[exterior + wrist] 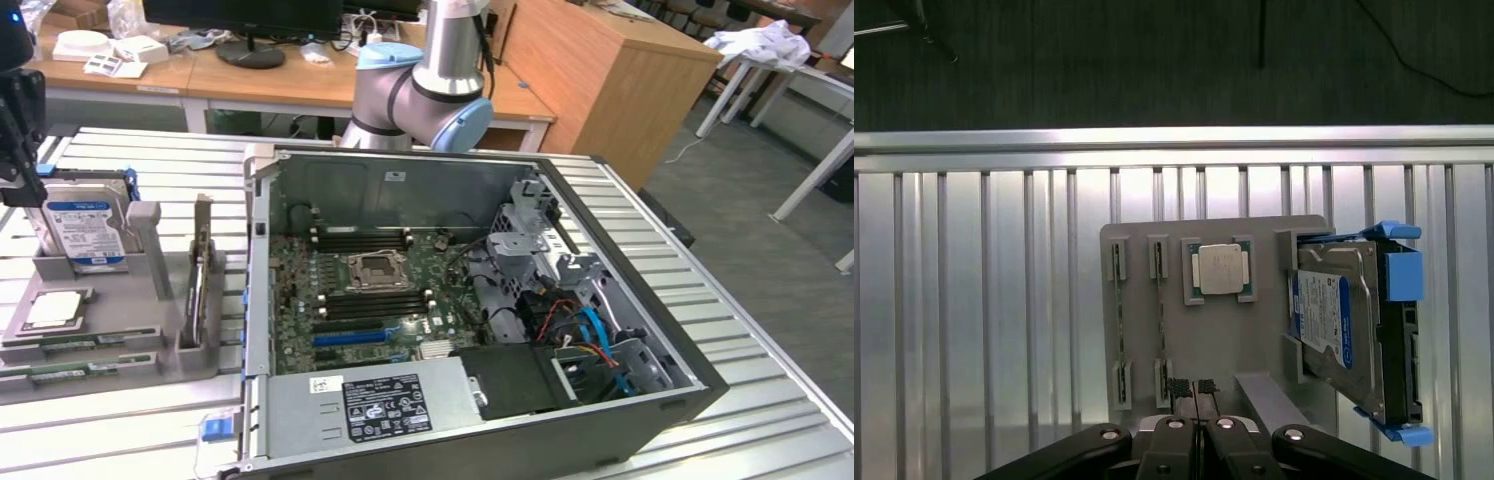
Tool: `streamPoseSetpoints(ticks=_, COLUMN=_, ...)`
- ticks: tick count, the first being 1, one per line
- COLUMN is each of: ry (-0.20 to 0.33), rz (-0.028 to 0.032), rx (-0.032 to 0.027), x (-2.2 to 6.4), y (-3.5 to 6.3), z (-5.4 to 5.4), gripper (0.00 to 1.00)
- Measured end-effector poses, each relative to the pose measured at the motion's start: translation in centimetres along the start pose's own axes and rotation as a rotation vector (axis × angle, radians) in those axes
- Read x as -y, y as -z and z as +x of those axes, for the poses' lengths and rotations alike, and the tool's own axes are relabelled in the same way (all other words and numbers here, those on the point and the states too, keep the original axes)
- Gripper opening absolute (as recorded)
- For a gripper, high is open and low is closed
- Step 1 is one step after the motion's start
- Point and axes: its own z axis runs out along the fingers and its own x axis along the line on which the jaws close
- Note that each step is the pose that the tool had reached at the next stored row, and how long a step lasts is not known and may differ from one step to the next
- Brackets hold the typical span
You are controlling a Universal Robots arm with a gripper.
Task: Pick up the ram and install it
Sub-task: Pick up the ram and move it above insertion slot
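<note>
- The end effector (1191, 386) hangs over the near edge of a grey holder (1154, 230), which sits on a slatted metal worktop (984, 330).
- Its two black fingers are clenched, pads pressed together, and nothing can be seen between them.
- The ram (1159, 320), a thin green stick, stands on edge in a slot of the holder. One end sits just beside the fingertips and its length runs away from the end effector. It is not grasped.
- A second ram stick (1119, 320) lies parallel in the next slot, one slot farther from the end effector.
- A square silver processor chip (1219, 270) rests in a recess farther along the holder from the fingers, on the opposite side from the sticks.
- Past the chip, at the holder's far side, a silver-and-blue hard drive (1344, 330) stands on edge in blue brackets.
- In the exterior view, a card (200, 265) stands upright at the holder's edge.
- Well apart from the end effector, toward the exterior view's right, an open computer case (627, 400) lies on its side with its green motherboard (374, 290) exposed.
</note>
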Motion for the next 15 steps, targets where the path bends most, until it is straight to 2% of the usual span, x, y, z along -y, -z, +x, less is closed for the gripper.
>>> streamPoseSetpoints(ticks=11, ry=0.0, rz=0.0, rx=0.0, x=0.0, y=0.0, z=0.0, gripper=0.11)
streamPoseSetpoints(ticks=13, ry=0.0, rz=0.0, rx=0.0, x=0.0, y=0.0, z=0.0, gripper=0.23)
streamPoseSetpoints(ticks=14, ry=0.0, rz=0.0, rx=0.0, x=0.0, y=0.0, z=0.0, gripper=0.23)
streamPoseSetpoints(ticks=15, ry=0.0, rz=0.0, rx=0.0, x=0.0, y=0.0, z=0.0, gripper=0.3)
